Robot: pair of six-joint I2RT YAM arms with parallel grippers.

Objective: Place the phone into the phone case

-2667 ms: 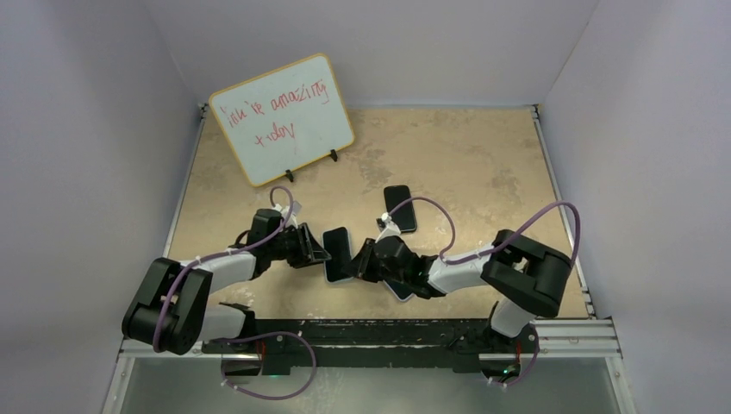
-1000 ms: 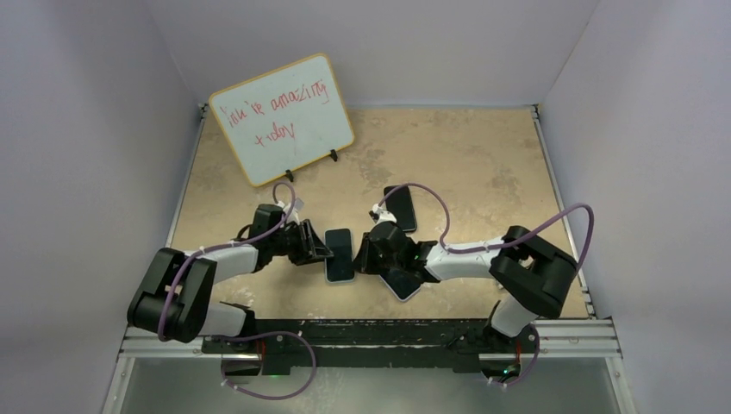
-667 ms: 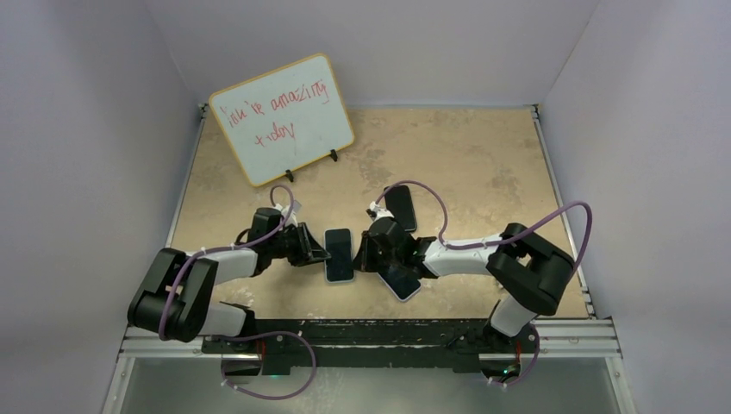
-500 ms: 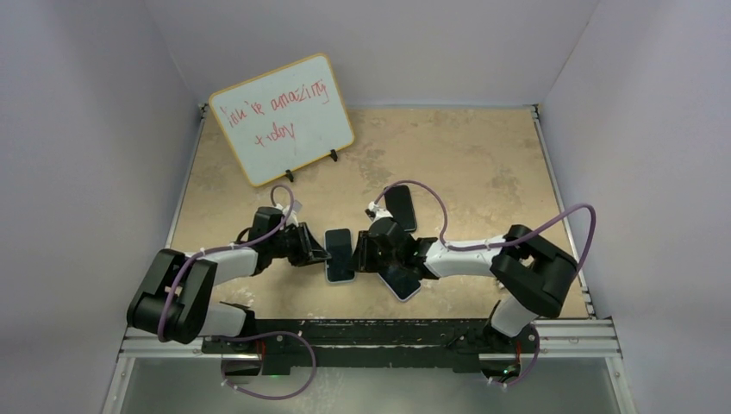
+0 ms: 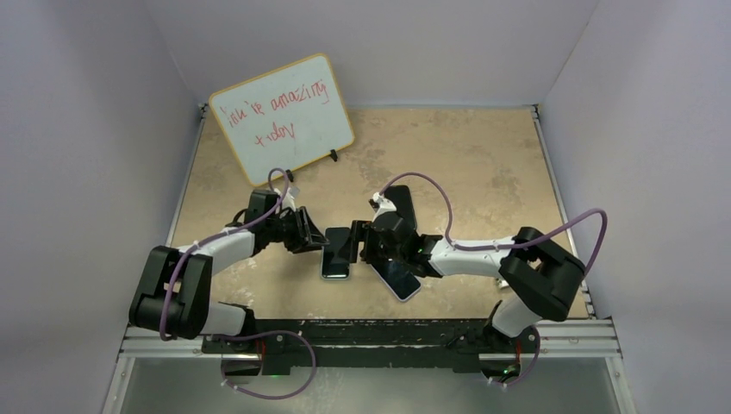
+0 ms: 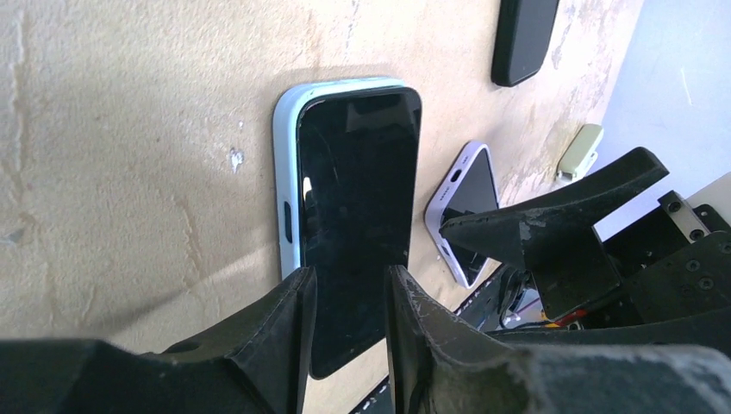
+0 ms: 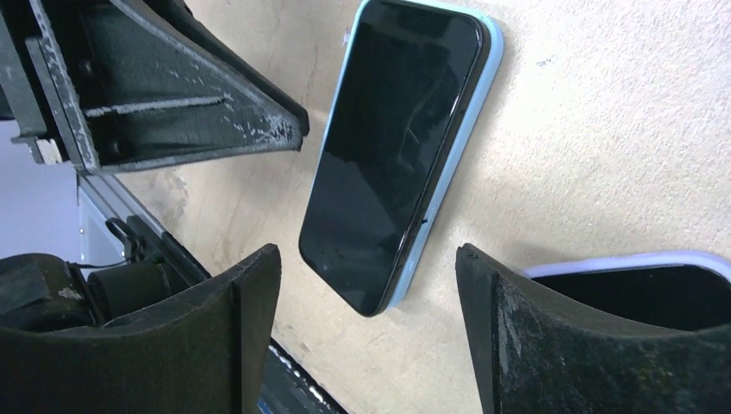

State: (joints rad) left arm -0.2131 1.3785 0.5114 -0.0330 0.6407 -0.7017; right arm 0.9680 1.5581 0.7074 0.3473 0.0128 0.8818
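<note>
The phone (image 5: 338, 248), black with a dark screen, lies face up and slightly askew on the light blue phone case (image 6: 284, 198). The case's rim shows along one long side and one end (image 7: 465, 129). My left gripper (image 6: 349, 280) hovers over the phone's near end, narrowly open, and the screen (image 6: 358, 190) shows through the gap. My right gripper (image 7: 366, 254) stands wide open on the other side with the phone showing between its fingers. In the top view the left gripper (image 5: 315, 241) and right gripper (image 5: 363, 246) flank the phone.
A second phone in a lilac case (image 5: 398, 278) lies just right of the task phone, under the right arm. A black phone (image 5: 400, 207) lies farther back. A whiteboard (image 5: 283, 116) stands at the back left. White walls enclose the table.
The right gripper has opened wide and let go of the phone. The left gripper closed a little and reopened, shifting slightly toward the back. The phone has turned a little.
</note>
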